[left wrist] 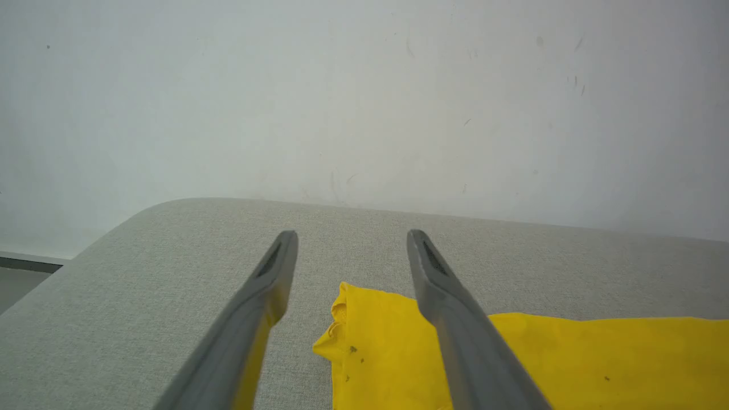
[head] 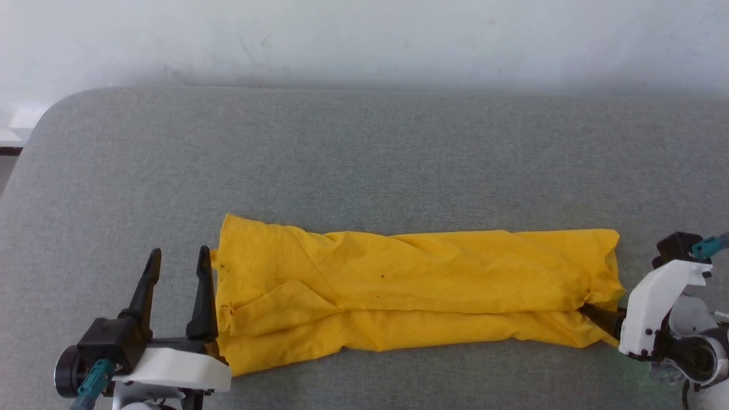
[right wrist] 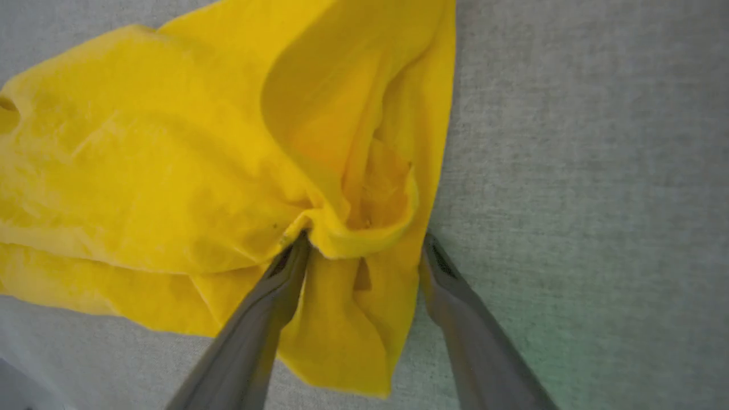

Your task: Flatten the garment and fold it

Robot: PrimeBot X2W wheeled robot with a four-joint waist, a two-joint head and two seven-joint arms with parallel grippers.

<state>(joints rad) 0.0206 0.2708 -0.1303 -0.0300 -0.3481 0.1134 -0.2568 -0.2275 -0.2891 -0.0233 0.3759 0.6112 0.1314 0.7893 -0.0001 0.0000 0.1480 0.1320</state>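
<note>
The garment lies on the grey counter toward its near edge as a long, wrinkled band, its long axis running left to right. The left claw stands wide and holds nothing, just beside the band's left end, fingers pointing to the far side. The right claw is at the right end, also wide, with a bunched fold of cloth between its fingers but not pinched. Each arm is nearest its own end, so the next fold likely turns on those ends. No brand, label or writing can be read.
</note>
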